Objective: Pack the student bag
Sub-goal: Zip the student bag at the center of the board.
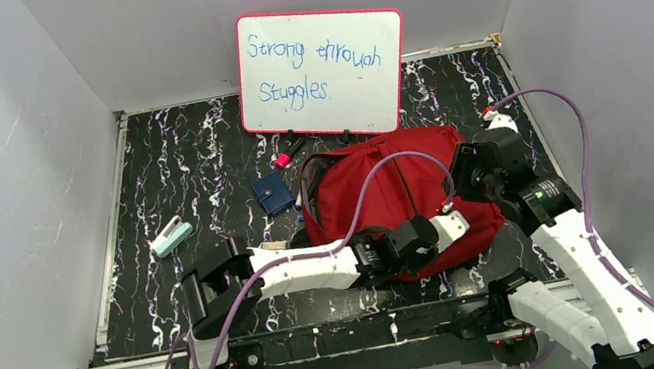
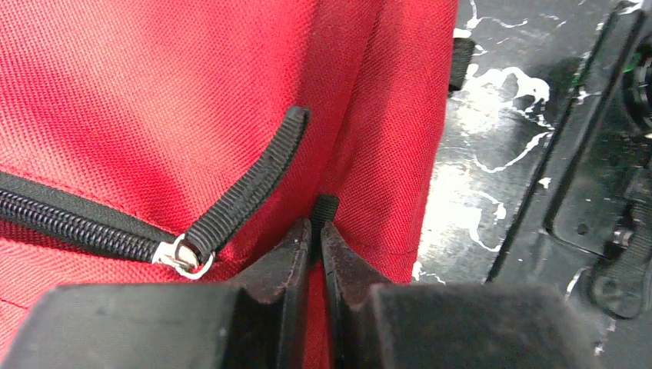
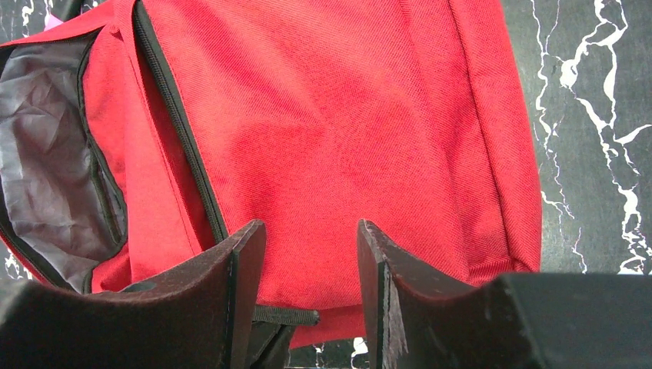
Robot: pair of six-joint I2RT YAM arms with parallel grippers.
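Right up close, the left gripper (image 2: 316,228) is pinching its two dark fingers together on a small black tab (image 2: 324,206) that is sticking out of a seam in the student bag (image 2: 154,92). Just beside it, a ribbed black zipper pull (image 2: 246,181) is lying across the red cloth, running up from the end of a black zipper (image 2: 69,219). The bag is lying on the black marbled table (image 1: 188,168), right of the middle and just in front of a whiteboard (image 1: 321,71) standing at the back. An arm is reaching in from each side. The right gripper (image 3: 309,231) is holding its fingers apart over the red fabric, clamping nothing that I can see. To its left the bag is gaping open, showing grey lining (image 3: 46,154). A small blue case (image 1: 273,194) is sitting just left of the bag.
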